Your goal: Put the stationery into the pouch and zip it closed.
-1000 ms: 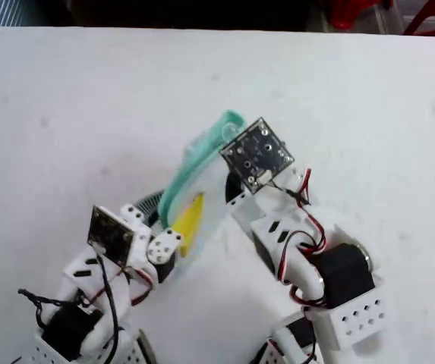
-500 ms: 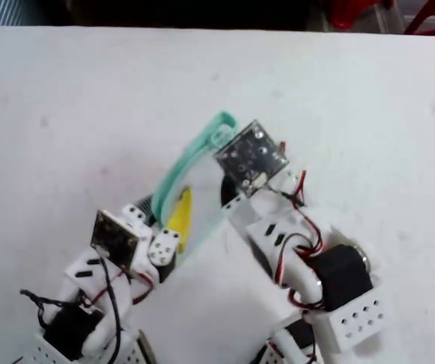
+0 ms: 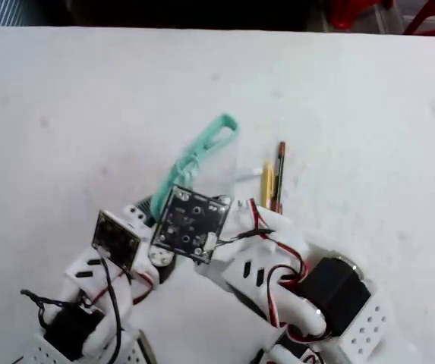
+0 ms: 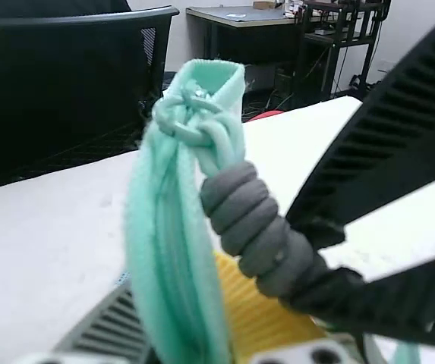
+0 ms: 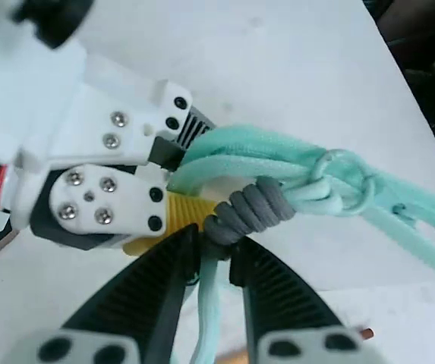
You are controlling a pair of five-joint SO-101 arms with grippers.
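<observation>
The right claw (image 5: 215, 243) is clenched on the grey pull (image 5: 251, 205), its black jaws pinching the knotted cord. This is likely so it can drag the zip slider along. Just beside it, the left claw (image 5: 187, 171) is clamped on the near end of the pouch (image 3: 202, 152). It holds the teal zip band up on edge, apparently as an anchor against that drag. To the right, two pencils (image 3: 279, 174) lie on the bench (image 3: 88, 98); whether the clear pouch wall covers them cannot be told.
</observation>
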